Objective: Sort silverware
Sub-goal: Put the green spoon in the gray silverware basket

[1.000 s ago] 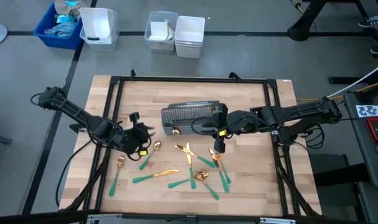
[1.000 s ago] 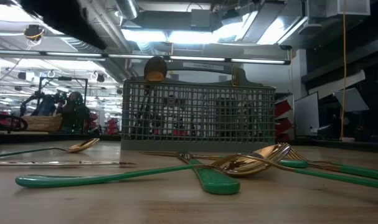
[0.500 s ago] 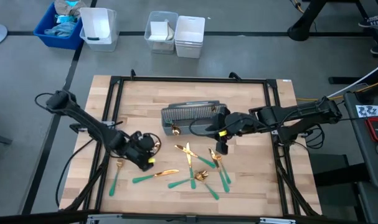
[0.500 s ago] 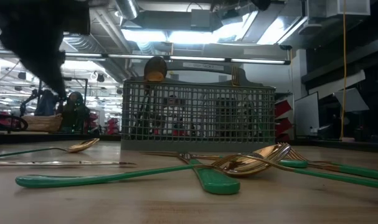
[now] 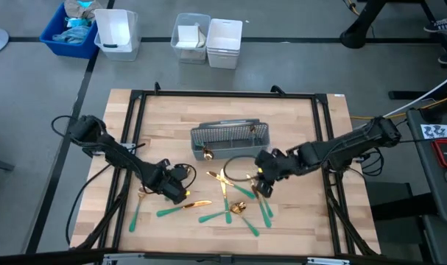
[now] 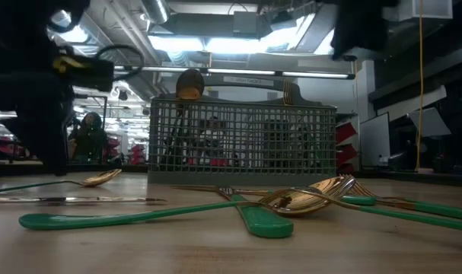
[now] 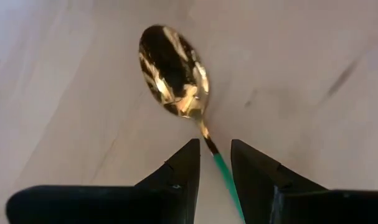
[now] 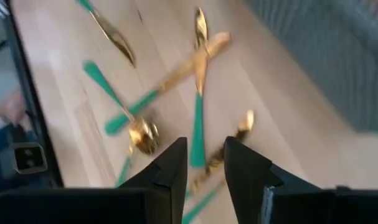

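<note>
Gold-headed, teal-handled silverware (image 5: pixel 230 202) lies scattered flat on the wooden table, near the grey mesh caddy (image 5: pixel 230 140). The caddy holds a spoon (image 6: pixel 189 84) and a fork (image 6: pixel 290 91), heads up. My left gripper (image 7: pixel 215 149) is low over one spoon (image 7: pixel 173 71), open, with a finger on either side of the spoon's neck where gold meets teal. In the high view the left gripper (image 5: pixel 177 187) is left of the heap. My right gripper (image 8: pixel 206 152) is open above crossed pieces and a teal handle (image 8: pixel 197 134), at the heap's right part (image 5: pixel 263 187).
A fork (image 5: pixel 140 204) and a knife (image 5: pixel 182 207) lie near the left gripper. A black frame (image 5: pixel 138 118) borders the table. Bins (image 5: pixel 208 40) stand beyond the far edge. Bare wood shows to the far left and right of the caddy.
My left gripper has moved toward the near edge and down onto the spoon. My right gripper has drawn away from the caddy toward the near edge, over the heap. The silverware has stayed where it was.
</note>
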Tool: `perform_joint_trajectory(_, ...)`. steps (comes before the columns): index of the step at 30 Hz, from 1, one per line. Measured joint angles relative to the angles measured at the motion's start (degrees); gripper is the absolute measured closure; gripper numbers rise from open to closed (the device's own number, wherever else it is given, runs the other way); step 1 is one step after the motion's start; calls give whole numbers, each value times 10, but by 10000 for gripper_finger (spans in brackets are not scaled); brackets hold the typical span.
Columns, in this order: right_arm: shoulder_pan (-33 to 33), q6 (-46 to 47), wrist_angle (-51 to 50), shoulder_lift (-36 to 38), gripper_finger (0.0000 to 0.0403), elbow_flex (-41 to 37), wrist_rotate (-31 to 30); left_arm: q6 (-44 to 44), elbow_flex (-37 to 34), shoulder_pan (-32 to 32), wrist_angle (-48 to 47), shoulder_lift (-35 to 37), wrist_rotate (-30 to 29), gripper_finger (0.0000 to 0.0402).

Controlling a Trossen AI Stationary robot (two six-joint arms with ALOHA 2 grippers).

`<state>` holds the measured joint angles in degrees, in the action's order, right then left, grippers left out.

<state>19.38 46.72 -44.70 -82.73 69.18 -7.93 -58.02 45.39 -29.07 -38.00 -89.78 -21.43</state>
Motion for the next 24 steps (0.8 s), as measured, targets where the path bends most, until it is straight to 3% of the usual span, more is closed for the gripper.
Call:
perform_joint_trajectory(10,56,58,30,-3,298,-51,-18,-22,3,21,3,-45,2,319)
perform_joint_trajectory(17,78,58,31,-3,298,-64,-34,-16,2,21,13,-42,7,388)
perform_joint_trajectory(24,80,56,31,-3,298,-64,-35,-18,1,15,21,-35,5,395)
